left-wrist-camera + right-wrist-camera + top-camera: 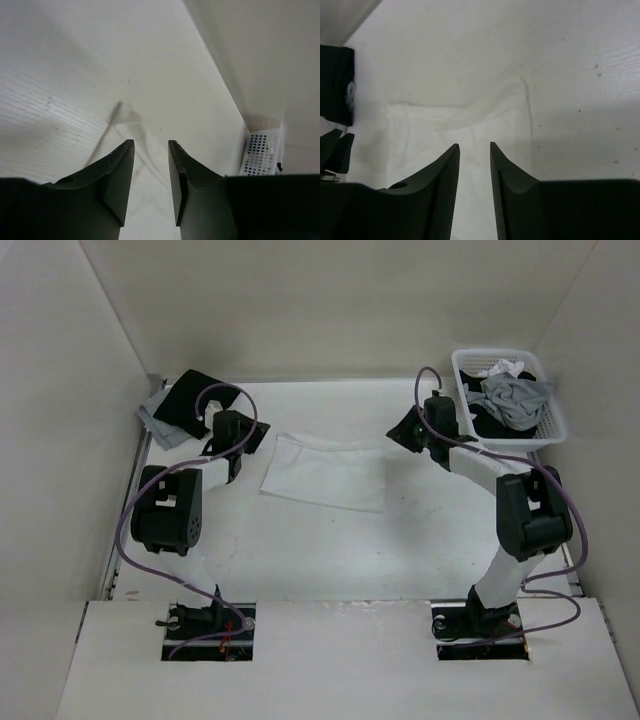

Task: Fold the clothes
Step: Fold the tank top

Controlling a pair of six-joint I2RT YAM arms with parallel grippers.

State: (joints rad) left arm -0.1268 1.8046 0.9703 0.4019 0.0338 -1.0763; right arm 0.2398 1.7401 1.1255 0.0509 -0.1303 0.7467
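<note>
both my jaws, left and right, stand spread at opposite ends of the white top (325, 472) on the bench (300, 560).

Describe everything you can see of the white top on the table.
The white top is plain, thin, soft-looking fabric, spread flat on the white table between the two arms as a rough rectangle set slightly askew, with shallow wrinkles. Its straps cannot be made out. The left end effector and right end effector hang over its opposite ends, jaws apart and gripping nothing; neither touches the cloth.
</note>
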